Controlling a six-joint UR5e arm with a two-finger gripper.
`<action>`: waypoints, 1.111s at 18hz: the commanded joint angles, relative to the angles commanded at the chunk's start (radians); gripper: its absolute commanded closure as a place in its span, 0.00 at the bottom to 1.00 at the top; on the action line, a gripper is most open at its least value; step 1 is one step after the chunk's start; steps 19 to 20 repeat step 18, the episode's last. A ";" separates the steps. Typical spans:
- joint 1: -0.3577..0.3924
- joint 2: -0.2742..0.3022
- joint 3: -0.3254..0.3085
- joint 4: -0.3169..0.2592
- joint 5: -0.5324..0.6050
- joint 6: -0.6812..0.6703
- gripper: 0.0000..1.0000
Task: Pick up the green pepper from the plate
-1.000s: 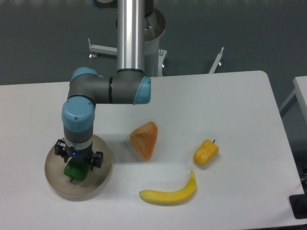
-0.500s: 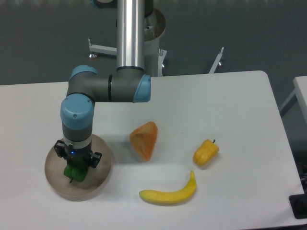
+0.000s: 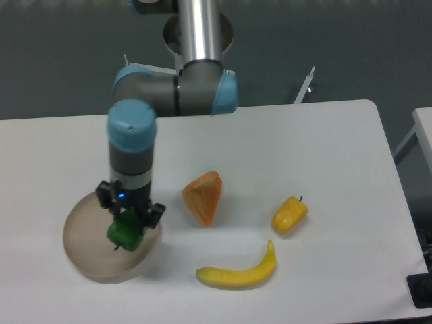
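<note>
Green pepper [image 3: 124, 233] in gripper [image 3: 128, 224] above plate [image 3: 84, 236]

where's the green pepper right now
The green pepper is at the lower left of the camera view, in the gripper, over the right part of the plate, left of the orange wedge.

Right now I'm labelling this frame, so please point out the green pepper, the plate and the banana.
green pepper [image 3: 124, 234], fixed camera, glossy lobed body below the gripper.
plate [image 3: 81, 229], fixed camera, bare inner floor left of the pepper.
banana [image 3: 237, 273], fixed camera, middle of its curved body.
</note>
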 joint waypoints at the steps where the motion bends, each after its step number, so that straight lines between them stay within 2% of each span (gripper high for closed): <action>1: 0.028 0.006 0.000 -0.012 0.000 0.041 0.62; 4: 0.120 0.026 0.000 -0.055 0.000 0.170 0.62; 6: 0.149 0.031 0.005 -0.071 0.002 0.245 0.62; 8: 0.164 0.028 0.000 -0.069 0.050 0.302 0.63; 11: 0.171 0.022 0.003 -0.072 0.136 0.356 0.63; 20: 0.171 0.002 0.014 -0.060 0.141 0.364 0.63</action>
